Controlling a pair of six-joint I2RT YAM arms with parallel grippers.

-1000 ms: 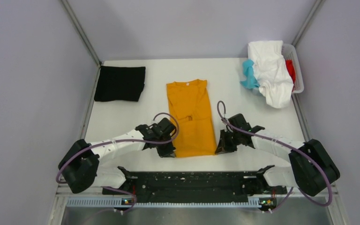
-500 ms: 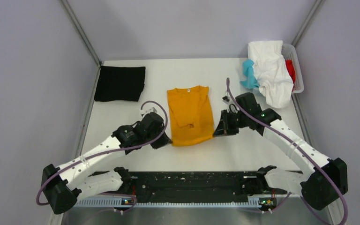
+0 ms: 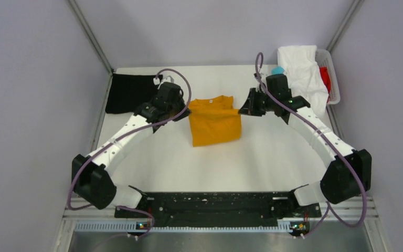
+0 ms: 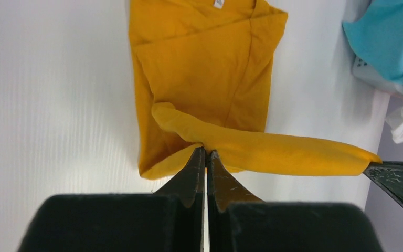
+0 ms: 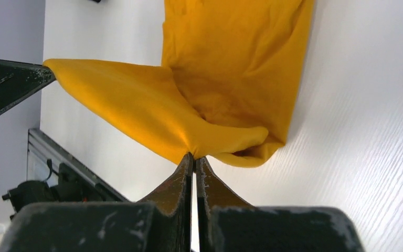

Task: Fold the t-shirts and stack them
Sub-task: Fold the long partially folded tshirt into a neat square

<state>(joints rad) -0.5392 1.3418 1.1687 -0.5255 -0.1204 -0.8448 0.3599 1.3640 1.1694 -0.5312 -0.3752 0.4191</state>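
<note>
Pinching 1 mustard shirt, both jaws clenched | 1 black shirt | 1 basket

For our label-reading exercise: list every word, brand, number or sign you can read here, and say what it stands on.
None can be read.
The white neck tag on the mustard-orange t-shirt is too small to show any print.

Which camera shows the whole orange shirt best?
The top external camera: the orange shirt fits in the picture nearly whole, folded over. Both wrist cameras look from close up at its lifted edge, and the shirt's far end is cut off.
</note>
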